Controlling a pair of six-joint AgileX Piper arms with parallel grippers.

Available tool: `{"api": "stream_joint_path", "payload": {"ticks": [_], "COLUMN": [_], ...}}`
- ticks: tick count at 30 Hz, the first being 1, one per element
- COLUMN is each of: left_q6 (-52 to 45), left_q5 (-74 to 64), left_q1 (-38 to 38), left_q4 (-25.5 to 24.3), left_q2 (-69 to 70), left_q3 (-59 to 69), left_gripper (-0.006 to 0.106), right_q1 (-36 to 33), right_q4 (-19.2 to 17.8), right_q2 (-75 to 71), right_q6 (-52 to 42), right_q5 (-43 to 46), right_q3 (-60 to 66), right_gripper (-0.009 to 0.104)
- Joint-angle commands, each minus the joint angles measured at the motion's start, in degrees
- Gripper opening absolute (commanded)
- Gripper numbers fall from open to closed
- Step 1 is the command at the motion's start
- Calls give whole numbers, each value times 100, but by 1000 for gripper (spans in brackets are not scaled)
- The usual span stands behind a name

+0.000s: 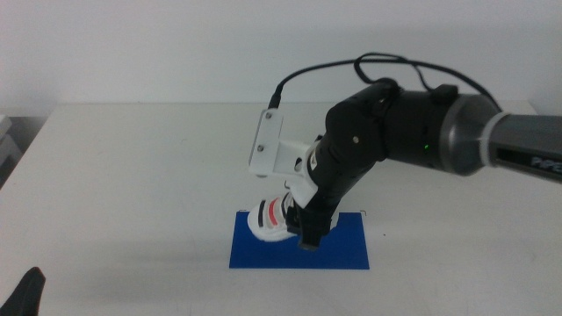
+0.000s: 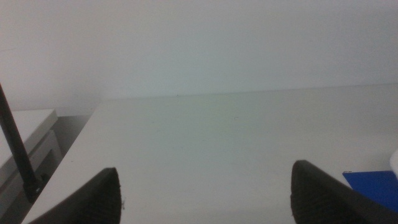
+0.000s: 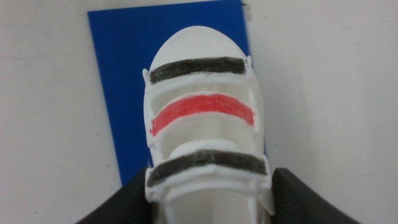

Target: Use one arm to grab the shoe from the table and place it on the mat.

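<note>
The shoe [image 3: 202,124], white with black and red straps, hung over the blue mat [image 1: 342,250], its heel end clamped between the jaws of the right gripper [image 3: 208,199]. The right arm [image 1: 413,132] reached in across the white table [image 1: 132,175]. The left gripper [image 2: 205,199] waited at the near edge, jaws wide apart.

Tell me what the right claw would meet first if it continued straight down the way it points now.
Probably the blue mat. The right claw, shut on the sandal, points down at it, with nothing between; whether the sandal's sole would land first is unclear.
</note>
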State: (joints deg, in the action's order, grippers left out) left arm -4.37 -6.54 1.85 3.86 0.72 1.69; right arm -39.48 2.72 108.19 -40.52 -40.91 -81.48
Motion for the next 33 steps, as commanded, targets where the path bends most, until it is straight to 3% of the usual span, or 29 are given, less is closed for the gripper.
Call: {"api": "stream_joint_path", "payload": {"ticks": [1,5,15,22,29,33], "left_q6": [31,31,31,31,31,31], "left_q5": [465,465,465,465,465,465], "left_q1": [23,23,23,23,23,23], "left_q4": [55,55,55,55,55,55], "left_q2": [76,76,76,76,76,76], "left_q3": [40,40,40,40,40,40], "left_gripper": [94,94,94,94,94,94], "right_q1": [67,160,304,326,331,331], "right_q4": [180,366,358,112,64,77], "right_q2": [-190,-46,183,277,290,290], "right_q6": [-213,-358,-364,-364,-364,-364], "right_q5": [221,221,182,160,48,43], "right_q3": [-116,-116,-116,-116,-116,-116], "right_gripper": [-4,-4,-4,-3,12,31]}}
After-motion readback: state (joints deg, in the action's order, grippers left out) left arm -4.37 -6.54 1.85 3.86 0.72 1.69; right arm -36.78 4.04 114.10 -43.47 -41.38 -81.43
